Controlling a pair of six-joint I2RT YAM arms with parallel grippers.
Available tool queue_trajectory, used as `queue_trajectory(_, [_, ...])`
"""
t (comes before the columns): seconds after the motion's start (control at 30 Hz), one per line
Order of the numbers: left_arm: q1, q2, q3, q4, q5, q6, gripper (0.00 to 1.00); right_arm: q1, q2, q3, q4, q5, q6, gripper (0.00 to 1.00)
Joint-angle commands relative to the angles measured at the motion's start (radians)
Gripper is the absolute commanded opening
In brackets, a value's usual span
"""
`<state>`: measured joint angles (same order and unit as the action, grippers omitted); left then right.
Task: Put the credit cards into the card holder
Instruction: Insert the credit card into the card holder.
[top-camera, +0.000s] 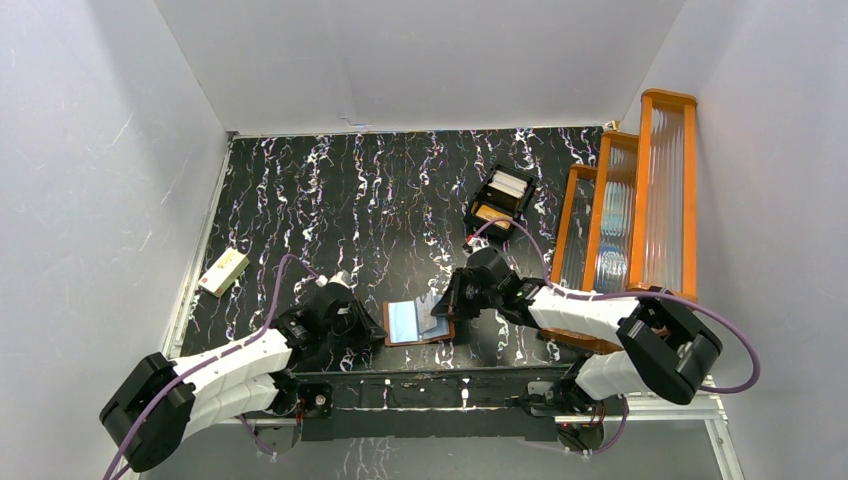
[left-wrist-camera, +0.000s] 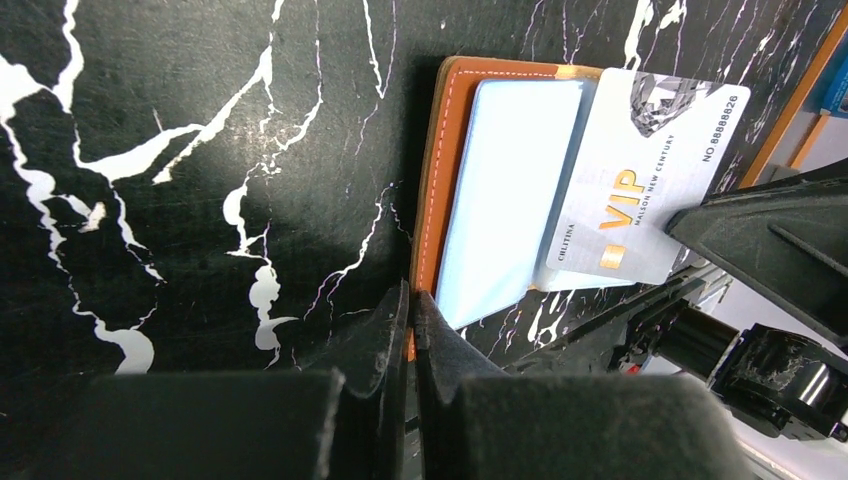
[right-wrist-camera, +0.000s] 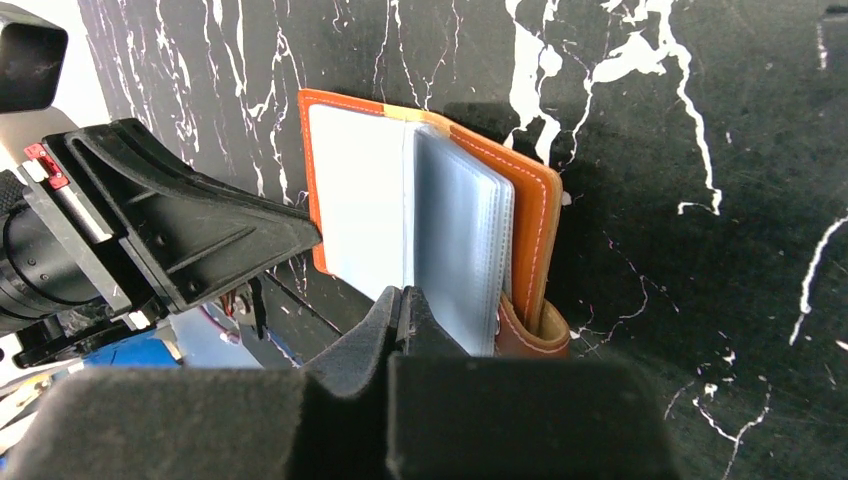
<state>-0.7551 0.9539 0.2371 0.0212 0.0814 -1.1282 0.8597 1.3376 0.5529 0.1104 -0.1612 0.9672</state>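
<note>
Your card holder (top-camera: 418, 322) lies open on the tabletop (top-camera: 350, 200) near the front edge, between both arms. Your left tool (left-wrist-camera: 410, 295) is pinched tight on its orange corner. Your right tool (right-wrist-camera: 400, 298) is fully closed at the pocket leaves. Its tips hide whether it grips the silver VIP card (left-wrist-camera: 640, 190) lying aslant across them.

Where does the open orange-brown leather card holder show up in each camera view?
Top external: orange-brown leather card holder, low centre.
Left wrist: holder, upper middle to right.
Right wrist: holder, centre, spread open.
Shared landmark: the black, white-veined marble-look tabletop under it.
</note>
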Motion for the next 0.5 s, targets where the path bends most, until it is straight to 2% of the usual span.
queue_trajectory(0.0, [0.003, 0.004, -0.015, -0.012, -0.02, 0.018, 0.01, 0.002, 0.027, -0.023, 0.124, -0.045, 0.016, 0.0])
queue_trajectory(0.47, [0.003, 0.036, -0.015, 0.001, -0.019, 0.022, 0.01, 0.002, 0.067, -0.09, 0.269, -0.104, 0.073, 0.0])
